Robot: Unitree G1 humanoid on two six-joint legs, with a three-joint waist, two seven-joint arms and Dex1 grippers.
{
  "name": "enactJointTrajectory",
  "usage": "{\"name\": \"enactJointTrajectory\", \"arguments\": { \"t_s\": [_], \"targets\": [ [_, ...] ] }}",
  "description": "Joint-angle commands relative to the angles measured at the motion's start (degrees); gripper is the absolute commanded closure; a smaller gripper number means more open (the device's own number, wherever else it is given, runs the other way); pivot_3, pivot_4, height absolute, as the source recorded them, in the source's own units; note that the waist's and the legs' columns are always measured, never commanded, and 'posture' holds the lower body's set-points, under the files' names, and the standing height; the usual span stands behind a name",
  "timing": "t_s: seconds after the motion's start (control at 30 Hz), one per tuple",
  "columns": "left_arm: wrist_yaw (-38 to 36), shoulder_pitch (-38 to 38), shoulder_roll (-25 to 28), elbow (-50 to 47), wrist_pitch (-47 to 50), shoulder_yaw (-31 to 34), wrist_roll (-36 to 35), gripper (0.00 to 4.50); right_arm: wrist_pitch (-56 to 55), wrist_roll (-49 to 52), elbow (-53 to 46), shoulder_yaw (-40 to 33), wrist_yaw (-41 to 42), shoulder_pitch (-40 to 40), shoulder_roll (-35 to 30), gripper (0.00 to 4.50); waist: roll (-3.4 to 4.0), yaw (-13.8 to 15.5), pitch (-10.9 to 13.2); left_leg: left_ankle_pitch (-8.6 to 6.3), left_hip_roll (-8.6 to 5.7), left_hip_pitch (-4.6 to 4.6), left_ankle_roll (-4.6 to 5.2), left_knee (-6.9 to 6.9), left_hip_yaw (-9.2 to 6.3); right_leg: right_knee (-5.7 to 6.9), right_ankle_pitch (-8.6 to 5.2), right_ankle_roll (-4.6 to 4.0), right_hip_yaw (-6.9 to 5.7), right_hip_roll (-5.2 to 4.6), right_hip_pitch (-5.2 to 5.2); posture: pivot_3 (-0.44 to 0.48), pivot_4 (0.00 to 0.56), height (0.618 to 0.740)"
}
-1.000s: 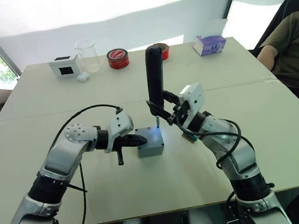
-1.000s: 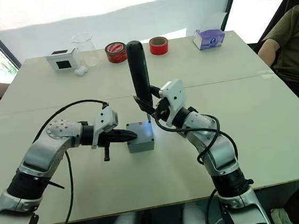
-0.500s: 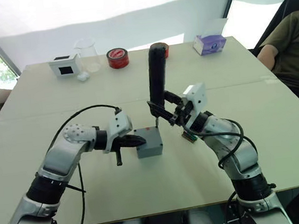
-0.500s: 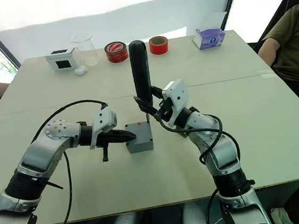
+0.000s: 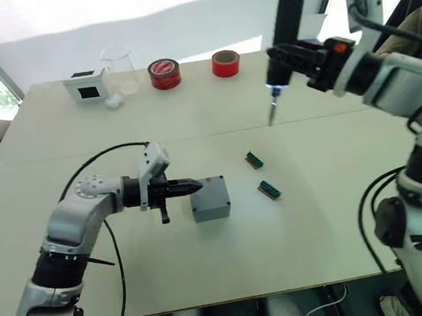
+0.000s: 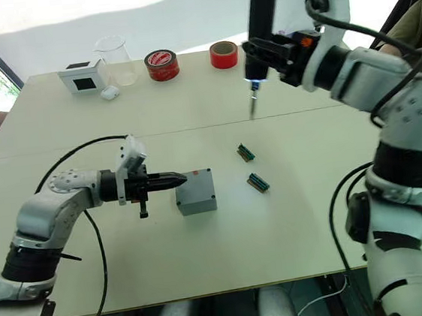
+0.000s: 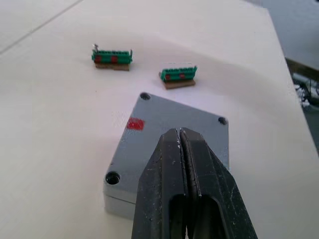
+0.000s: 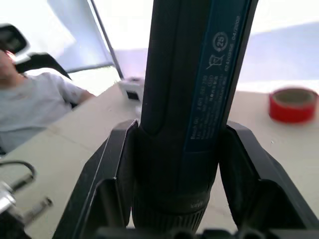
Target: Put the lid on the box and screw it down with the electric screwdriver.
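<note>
Electric screwdriver point(image 5: 285, 25) lifted away — lid point(image 7: 169, 134) seemingly seated.

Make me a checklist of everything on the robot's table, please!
Surface: pale table, seam across the middle.
Job's things: lid sits on the box; electric screwdriver held upright, high above the table.
Clutter: two green connectors, two red tape rolls, beaker, white box.
Grippers: left pincer shut, just off the lid; right pincer shut on the electric screwdriver.
Cables: black cable loops over the left arm.
Surroundings: seated person beside the table.
</note>
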Motion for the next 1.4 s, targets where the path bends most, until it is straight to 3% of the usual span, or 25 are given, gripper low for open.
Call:
{"name": "enactJointTrajectory", "arguments": {
  "t_s": [0.03, 0.13, 0.2, 0.57, 0.63, 0.8, 0.87, 1.07, 1.17, 1.3, 1.4],
  "targets": [
    [-1.96, 0.44, 2.65, -6.53, 2.14, 1.74, -4.29, 4.50, 10.61, -1.94, 4.30, 3.93, 1.22, 0.62, -8.97, 2.67, 0.05, 0.00, 0.04, -0.01, 0.00, -0.05, 0.01, 0.00, 0.01, -0.02, 0.00, -0.01, 0.00, -0.02, -0.04, 0.000, 0.150, 0.740],
    [-3.44, 1.66, 5.09, -10.45, 1.86, -0.44, -4.29, 4.50, 11.64, -0.21, 8.81, 10.65, 4.62, 7.15, -16.63, 2.67, 0.05, -0.06, 0.05, -0.01, 0.00, -0.39, 0.04, 0.04, 0.03, -0.05, 0.01, 0.01, -0.01, 0.00, -0.28, 0.000, 0.150, 0.740],
    [-4.42, 2.51, 6.10, -12.16, 1.11, -2.02, -3.85, 4.50, 11.64, 0.54, 13.18, 13.56, 5.87, 9.78, -18.47, 2.67, 0.03, -0.09, 0.07, -0.01, -0.03, -0.69, 0.06, 0.10, 0.16, 0.00, 0.10, 0.19, -0.02, 0.06, -0.62, 0.000, 0.150, 0.740],
    [-0.36, 3.57, 4.80, -14.03, 0.47, -4.06, -3.49, 4.50, 8.26, -9.86, 22.06, 23.70, 13.77, 9.37, -18.83, 2.67, 0.40, -0.06, 0.39, 0.00, 0.05, -0.74, 0.09, 0.25, 0.34, 0.16, 0.13, 0.26, 0.02, 0.23, -0.75, 0.000, 0.150, 0.740],
    [0.30, 3.96, 5.16, -14.27, 0.70, -3.38, -3.79, 4.50, 7.26, -11.40, 21.87, 25.03, 15.59, 9.41, -19.11, 1.67, 0.38, -0.01, 0.40, 0.00, 0.04, -0.75, 0.09, 0.27, 0.34, 0.16, 0.13, 0.26, 0.02, 0.22, -0.75, 0.000, 0.150, 0.740],
    [1.48, 4.40, 6.26, -13.83, 0.63, -2.05, -3.85, 4.50, 5.38, -14.55, 21.48, 26.39, 18.99, 9.33, -19.31, 0.06, 0.32, -0.03, 0.40, 0.01, 0.04, -0.75, 0.08, 0.32, 0.32, 0.19, 0.13, 0.28, 0.02, 0.23, -0.72, 0.000, 0.150, 0.740],
    [1.85, 4.36, 6.78, -12.89, 0.39, -1.24, -3.70, 4.50, 3.35, -16.46, 20.77, 27.21, 19.91, 9.38, -19.53, 0.02, 0.31, -0.01, 0.40, 0.01, 0.04, -0.75, 0.08, 0.36, 0.32, 0.20, 0.14, 0.29, 0.02, 0.24, -0.70, 0.000, 0.150, 0.740],
    [3.55, 2.98, 8.81, -5.84, -1.13, 3.82, -2.41, 4.50, -6.96, -18.57, 12.72, 25.25, 26.14, 6.82, -20.21, 0.02, 0.32, -0.09, 0.42, 0.01, 0.04, -0.74, 0.08, 0.36, 0.31, 0.23, 0.14, 0.31, 0.01, 0.26, -0.73, 0.000, 0.150, 0.740],
    [4.46, 2.07, 9.12, -2.08, -2.18, 5.72, -1.50, 4.50, -9.98, -16.57, 3.25, 23.70, 29.80, 6.52, -19.86, 0.02, 0.32, -0.16, 0.43, 0.02, 0.06, -0.74, 0.06, 0.35, 0.31, 0.25, 0.14, 0.32, 0.01, 0.27, -0.75, 0.000, 0.150, 0.740],
    [5.10, 1.55, 9.10, 0.33, -3.82, 5.96, 0.07, 4.50, -12.99, -13.22, -10.24, 22.15, 33.04, 10.97, -17.85, 0.02, 0.27, -0.02, 0.42, 0.02, 0.08, -0.75, 0.06, 0.33, 0.25, 0.22, 0.13, 0.32, -0.01, 0.30, -0.74, 0.000, 0.150, 0.740],
    [4.82, 2.45, 8.88, 0.76, -4.78, 4.02, 1.55, 4.50, -20.12, -15.12, -21.73, 26.36, 35.65, 19.19, -17.74, 0.02, 0.10, 0.28, 0.43, 0.02, 0.06, -0.75, 0.05, 0.35, 0.18, 0.24, 0.13, 0.32, -0.02, 0.29, -0.70, 0.000, 0.150, 0.740]
  ]
}}
